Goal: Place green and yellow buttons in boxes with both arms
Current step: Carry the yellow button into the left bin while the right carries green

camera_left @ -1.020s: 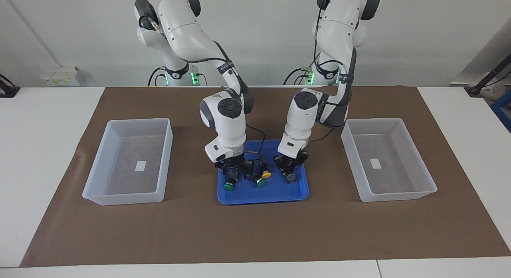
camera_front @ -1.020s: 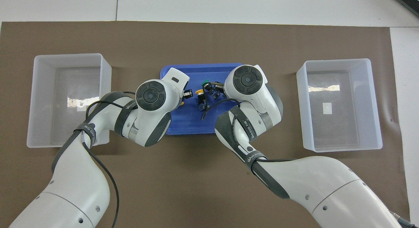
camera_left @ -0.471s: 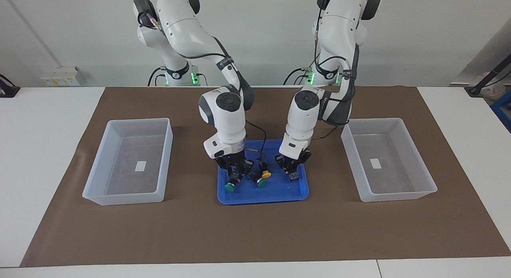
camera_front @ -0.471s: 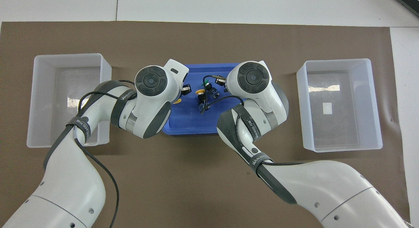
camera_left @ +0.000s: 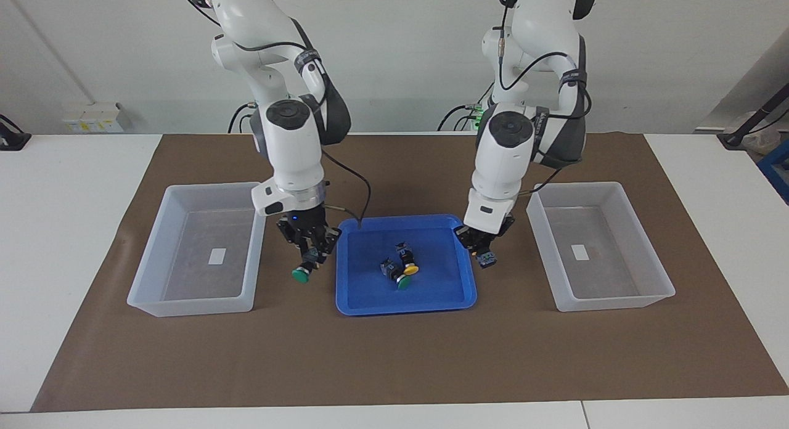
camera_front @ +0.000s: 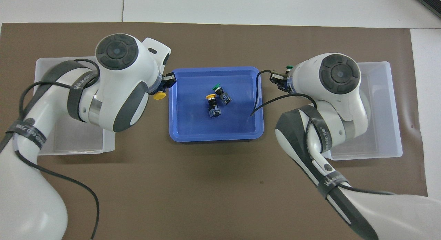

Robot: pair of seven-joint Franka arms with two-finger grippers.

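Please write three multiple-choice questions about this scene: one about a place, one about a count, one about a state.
1. The right pincer holds a green button. Where?
A) over the mat, between the blue tray and a clear box
B) in the tray
C) inside the box
2. How many buttons lie in the tray?
A) four
B) two
C) three
3. The left pincer is:
A) open, empty
B) shut on a yellow button
C) resting on the table
Key: 1 A, it hangs outside the tray's rim; 2 B, one yellow, one green; 3 B, the cap shows beneath it.
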